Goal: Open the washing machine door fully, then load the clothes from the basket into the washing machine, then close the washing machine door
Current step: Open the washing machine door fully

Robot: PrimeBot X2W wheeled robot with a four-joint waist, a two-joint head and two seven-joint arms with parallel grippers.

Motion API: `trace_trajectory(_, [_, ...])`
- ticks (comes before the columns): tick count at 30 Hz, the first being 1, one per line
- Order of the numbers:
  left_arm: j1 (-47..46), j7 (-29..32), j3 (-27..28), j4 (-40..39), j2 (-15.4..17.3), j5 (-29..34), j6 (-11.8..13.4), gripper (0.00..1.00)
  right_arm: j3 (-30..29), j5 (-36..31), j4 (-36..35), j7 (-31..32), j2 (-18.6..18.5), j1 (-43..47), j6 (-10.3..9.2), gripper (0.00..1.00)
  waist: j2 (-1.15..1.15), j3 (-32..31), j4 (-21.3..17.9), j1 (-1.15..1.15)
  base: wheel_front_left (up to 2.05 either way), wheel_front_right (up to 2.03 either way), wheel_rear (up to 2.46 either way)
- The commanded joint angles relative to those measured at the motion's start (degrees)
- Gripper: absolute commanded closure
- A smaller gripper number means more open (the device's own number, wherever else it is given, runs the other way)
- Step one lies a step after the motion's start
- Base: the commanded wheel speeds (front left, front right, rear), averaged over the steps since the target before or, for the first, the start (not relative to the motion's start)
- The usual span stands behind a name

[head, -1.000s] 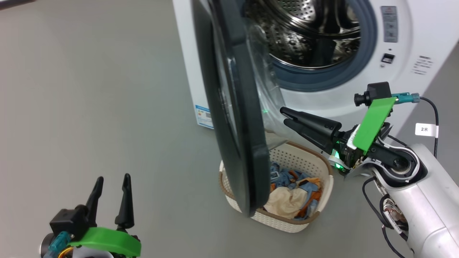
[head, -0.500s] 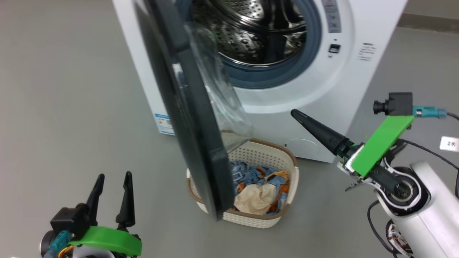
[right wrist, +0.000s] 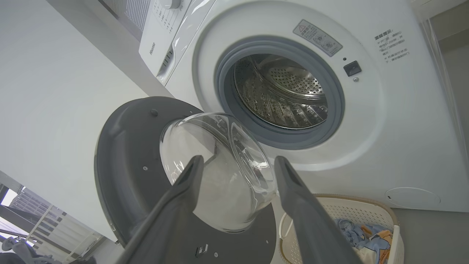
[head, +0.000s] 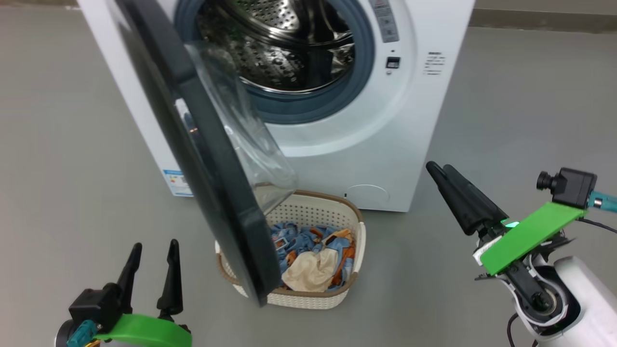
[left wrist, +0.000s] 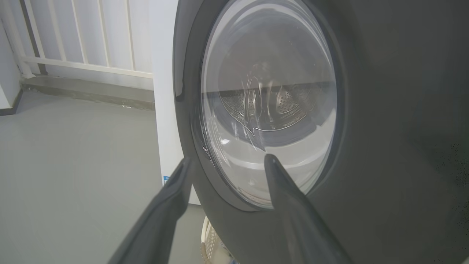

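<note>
Grey floor (head: 62, 144) all around here, smooth and matte, running wide to both sides in the head view. Up at the far right there's a darker band (head: 544, 20) where the floor ends. In the left wrist view, a white railing (left wrist: 84, 36) with thin upright bars stands at the back on a low grey ledge (left wrist: 91, 93). A dark skirting strip (left wrist: 11, 106) runs along the foot of a white wall (left wrist: 5, 73) at the left edge. The right wrist view catches a broad pale surface (right wrist: 55, 91), wall or floor, hard to call. Down in its bottom left corner are blurred buildings (right wrist: 22, 203) beyond slanted bars.
</note>
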Motion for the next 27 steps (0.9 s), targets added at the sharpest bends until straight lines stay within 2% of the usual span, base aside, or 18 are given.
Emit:
trace_trajectory(1, [-0.69, -0.17, 1.74, -1.88, 1.4, -0.34, 0.41, 0.0, 1.06, -2.15, -1.28, -1.77, -1.0, 0.36, 0.34, 0.0, 0.0, -0.55, -1.69, 0.0, 0.0, 0.0, 0.0])
trace_trajectory(10, [1.08, -0.31, 2.28, -2.87, 1.79, -0.8, 1.19, 0.0, 2.45, -9.75, 2.46, -9.38, -1.63, 1.9, 0.34, 0.0, 0.0, -1.16, -5.16, 0.0, 0.0, 0.0, 0.0])
trace_trajectory(16, [2.12, -0.44, 2.64, -3.56, 2.1, -1.08, 1.52, 0.0, 0.73, -14.84, 7.16, -13.89, -1.12, 3.08, 0.34, 0.0, 0.0, -1.32, -6.69, 0.0, 0.0, 0.0, 0.0])
trace_trajectory(27, [2.59, -0.49, 2.47, -4.96, 2.31, -1.42, 2.03, 0.0, -5.11, -32.75, 15.51, -18.54, 2.67, 3.85, 0.34, 0.0, 0.0, -1.18, -8.4, 0.0, 0.0, 0.0, 0.0])
